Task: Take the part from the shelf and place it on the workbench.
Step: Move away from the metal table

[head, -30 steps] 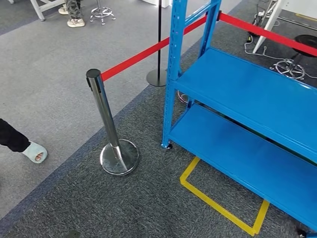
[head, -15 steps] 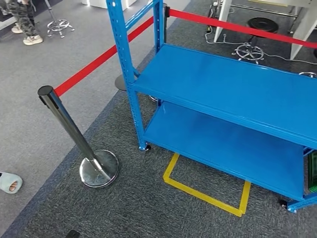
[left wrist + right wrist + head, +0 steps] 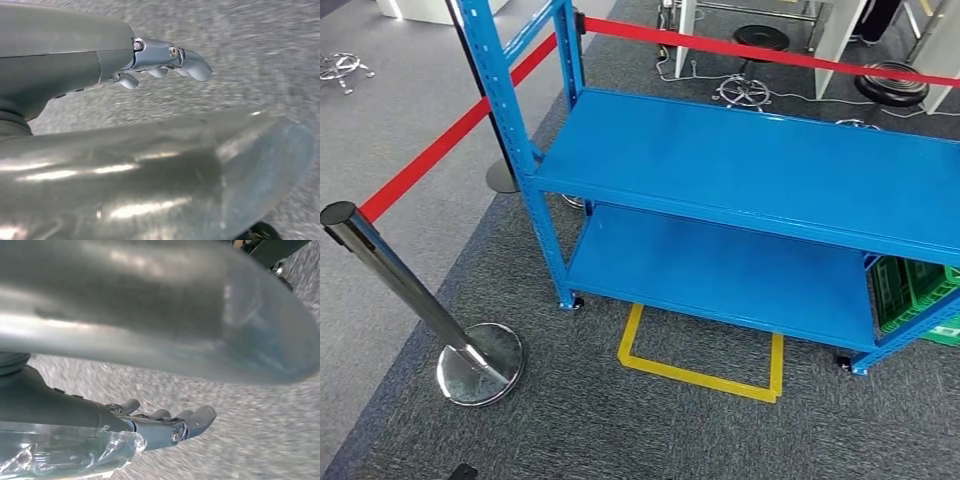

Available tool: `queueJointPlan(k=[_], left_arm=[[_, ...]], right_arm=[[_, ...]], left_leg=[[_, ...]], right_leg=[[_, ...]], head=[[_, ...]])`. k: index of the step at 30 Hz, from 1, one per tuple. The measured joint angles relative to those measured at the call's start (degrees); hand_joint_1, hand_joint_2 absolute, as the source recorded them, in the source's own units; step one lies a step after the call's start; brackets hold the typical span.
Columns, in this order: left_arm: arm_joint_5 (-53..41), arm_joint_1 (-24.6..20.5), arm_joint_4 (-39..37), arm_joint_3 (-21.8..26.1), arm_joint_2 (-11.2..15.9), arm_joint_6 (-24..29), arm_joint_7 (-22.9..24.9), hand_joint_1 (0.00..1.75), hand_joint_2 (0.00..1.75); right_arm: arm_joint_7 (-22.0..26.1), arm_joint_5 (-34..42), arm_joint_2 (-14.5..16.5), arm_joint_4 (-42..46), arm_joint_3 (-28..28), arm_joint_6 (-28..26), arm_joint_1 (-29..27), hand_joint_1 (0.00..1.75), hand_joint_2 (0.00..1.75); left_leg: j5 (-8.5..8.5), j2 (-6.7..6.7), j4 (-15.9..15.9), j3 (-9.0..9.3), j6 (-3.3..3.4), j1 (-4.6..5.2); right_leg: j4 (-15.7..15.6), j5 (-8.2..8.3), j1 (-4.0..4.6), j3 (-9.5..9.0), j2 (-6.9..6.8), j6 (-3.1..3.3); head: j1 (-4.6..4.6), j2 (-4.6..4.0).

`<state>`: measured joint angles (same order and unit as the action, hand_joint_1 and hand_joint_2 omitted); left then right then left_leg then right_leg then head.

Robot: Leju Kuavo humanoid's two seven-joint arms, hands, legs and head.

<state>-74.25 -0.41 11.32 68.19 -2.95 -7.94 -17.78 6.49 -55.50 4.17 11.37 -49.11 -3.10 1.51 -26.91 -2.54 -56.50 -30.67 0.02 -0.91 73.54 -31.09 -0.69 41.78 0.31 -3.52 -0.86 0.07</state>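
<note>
Head view: The floor is dark grey speckled carpet (image 3: 584, 430), bordered on the left by a lighter grey carpet strip (image 3: 410, 120). A blue steel shelf unit with two flat decks (image 3: 743, 170) stands on the dark carpet; both decks are bare where visible. A yellow tape rectangle (image 3: 701, 375) is marked on the floor directly in front of the lower deck. A chrome stanchion post with a round base (image 3: 475, 362) stands at the left, near the shelf unit's front corner, and carries a red barrier belt (image 3: 433, 155) running back past the shelf upright. A second red belt (image 3: 773, 55) runs behind the shelf. A green slatted plastic crate (image 3: 916, 295) sits at the right end of the shelf, partly behind the frame; its contents cannot be made out. The part named in the task cannot be identified on either deck. Stools with black round seats and chrome bases (image 3: 890, 85) and white furniture legs (image 3: 841, 35) stand on the carpet beyond the shelf.

Left wrist view: The left hand (image 3: 166, 62) hangs above blurred grey carpet (image 3: 264, 50). Its fingers (image 3: 192, 67) are extended, slightly apart, and hold nothing.

Right wrist view: The right hand (image 3: 166, 425) hangs above the same blurred carpet (image 3: 245, 440). Its fingers (image 3: 200, 417) appear extended and loosely apart, holding nothing.
</note>
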Motion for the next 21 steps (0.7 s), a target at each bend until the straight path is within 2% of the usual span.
queueJointPlan(k=[2, 3, 4, 6, 8, 10, 12, 13, 14, 15, 17, 18, 19, 20, 21], left_arm=[[-0.10, -0.12, 0.00, 0.00, -0.13, 0.39, -0.70, 0.00, 0.87], [-0.16, -0.23, 0.00, 0.00, -0.14, 0.65, -0.67, 0.00, 0.44], [-0.18, -0.38, 0.00, 0.00, -0.15, 0.83, -0.40, 0.00, 0.00], [0.02, -0.59, 0.00, 0.02, -0.18, 0.93, 0.77, 0.00, 0.00], [0.59, -0.62, 0.00, 0.21, -0.34, 0.77, 2.10, 0.00, 0.87], [1.04, -0.61, 0.00, 0.55, -0.48, 0.82, 3.45, 0.00, 1.75], [1.14, -0.49, 0.00, 0.87, -0.52, 1.13, 5.14, 0.00, 1.75], [1.13, -0.37, 0.00, 0.99, -0.52, 1.21, 5.99, 0.00, 1.75], [1.09, -0.25, 0.00, 1.08, -0.52, 1.19, 6.72, 0.00, 1.75], [1.02, -0.16, 0.00, 1.13, -0.52, 1.08, 7.26, 0.00, 1.75], [0.85, -0.10, 0.00, 1.22, -0.51, 0.85, 7.85, 0.00, 1.75], [0.80, -0.12, 0.00, 1.26, -0.51, 0.80, 7.95, 0.00, 1.75], [0.78, -0.19, 0.00, 1.30, -0.50, 0.78, 7.99, 0.00, 1.75], [0.75, -0.25, 0.00, 1.31, -0.53, 0.87, 7.78, 0.00, 1.75], [0.60, -0.28, 0.00, 1.32, -0.57, 1.16, 7.12, 0.00, 1.75]], right_arm=[[-0.70, 1.46, -0.08, 0.04, -0.90, -1.86, -0.14, 0.00, 0.00], [-1.51, 3.12, -0.10, 0.07, -1.64, -2.33, -0.11, 0.00, 0.00], [-2.81, 5.91, -0.10, 0.09, -2.91, -1.78, -0.05, 0.00, 0.00], [-5.50, 12.71, -0.01, 0.09, -6.71, 1.35, 0.05, 0.00, 0.00], [-6.71, 16.60, 0.40, 0.12, -10.71, 3.01, 0.01, 0.00, 0.00], [-6.86, 17.82, 0.94, 0.16, -13.56, 2.99, 0.11, 0.00, 0.00], [-6.91, 19.57, 1.41, 0.17, -15.96, 3.46, 0.36, 0.00, 0.00], [-6.92, 20.81, 1.68, 0.17, -17.24, 4.01, 0.47, 0.00, 0.00], [-6.88, 22.27, 1.93, 0.17, -18.59, 4.70, 0.54, 0.00, 0.00], [-6.84, 23.74, 2.20, 0.17, -20.03, 5.41, 0.61, 0.00, 0.00], [-6.70, 25.80, 2.74, 0.17, -22.65, 6.45, 0.87, 0.00, 0.00], [-6.67, 26.28, 2.98, 0.17, -23.74, 6.69, 1.02, 0.00, 0.44], [-6.63, 26.52, 3.17, 0.17, -24.57, 6.82, 1.15, 0.00, 0.87], [-6.30, 27.01, 3.32, 0.17, -25.30, 7.19, 1.22, 0.00, 1.31], [-5.16, 27.58, 3.42, 0.20, -25.99, 8.11, 1.23, 0.00, 1.75]], left_leg=[[-0.43, -0.86, -0.04, 0.58, -0.51, -0.02], [-0.67, -1.12, -0.11, 0.80, -0.86, 0.07], [-0.81, -1.33, -0.16, 0.98, -1.20, 0.18], [-0.81, -1.49, -0.06, 1.16, -1.82, 0.31], [-1.02, -1.03, 0.02, 1.16, -2.45, 0.09], [-3.37, 0.38, -3.49, -0.49, -3.01, -0.05], [-6.98, 1.59, -11.33, -4.37, -3.19, -0.02], [-8.00, 1.83, -14.73, -6.24, -3.15, 0.00], [-7.96, 1.97, -16.48, -7.41, -3.05, 0.02], [-6.74, 2.06, -16.04, -7.55, -2.89, 0.05], [-2.36, 2.26, -9.64, -4.95, -2.38, 0.13], [-0.59, 2.42, -5.53, -3.13, -2.09, 0.23], [0.41, 2.52, -2.54, -1.81, -1.89, 0.30], [0.81, 2.60, -0.74, -1.08, -1.86, 0.33], [0.80, 2.60, -0.03, -0.89, -1.96, 0.35]], right_leg=[[-7.73, 3.53, -0.07, -4.34, -0.62, -0.02], [-11.19, 4.68, -0.08, -6.36, -0.87, 0.16], [-13.36, 5.22, -0.05, -7.66, -1.05, 0.45], [-14.09, 5.20, 0.19, -8.19, -0.91, 1.30], [-14.20, 5.30, 0.17, -8.15, -0.72, 2.14], [-14.57, 5.56, -0.02, -8.22, -0.50, 2.79], [-14.68, 5.63, 0.00, -8.15, -0.18, 3.11], [-14.68, 5.61, 0.04, -8.14, 0.05, 3.19], [-14.68, 5.59, 0.10, -8.18, 0.30, 3.24], [-14.68, 5.58, 0.14, -8.24, 0.56, 3.25], [-14.68, 5.58, 0.18, -8.41, 1.05, 3.21], [-14.54, 5.51, 0.34, -8.40, 1.28, 3.07], [-14.47, 5.47, 0.46, -8.33, 1.46, 2.86], [-14.36, 5.35, 0.62, -8.18, 1.55, 2.77], [-14.28, 5.22, 0.76, -7.99, 1.60, 3.00]], head=[[-0.01, 0.00], [0.03, 0.00], [0.06, 0.00], [0.10, 0.00], [0.13, 0.00], [0.25, 0.00], [0.34, 0.00], [0.34, 0.00], [0.34, 0.00], [0.33, 0.00], [0.35, 0.00], [0.40, 0.00], [0.45, 0.00], [0.51, 0.00], [0.55, 0.00]])
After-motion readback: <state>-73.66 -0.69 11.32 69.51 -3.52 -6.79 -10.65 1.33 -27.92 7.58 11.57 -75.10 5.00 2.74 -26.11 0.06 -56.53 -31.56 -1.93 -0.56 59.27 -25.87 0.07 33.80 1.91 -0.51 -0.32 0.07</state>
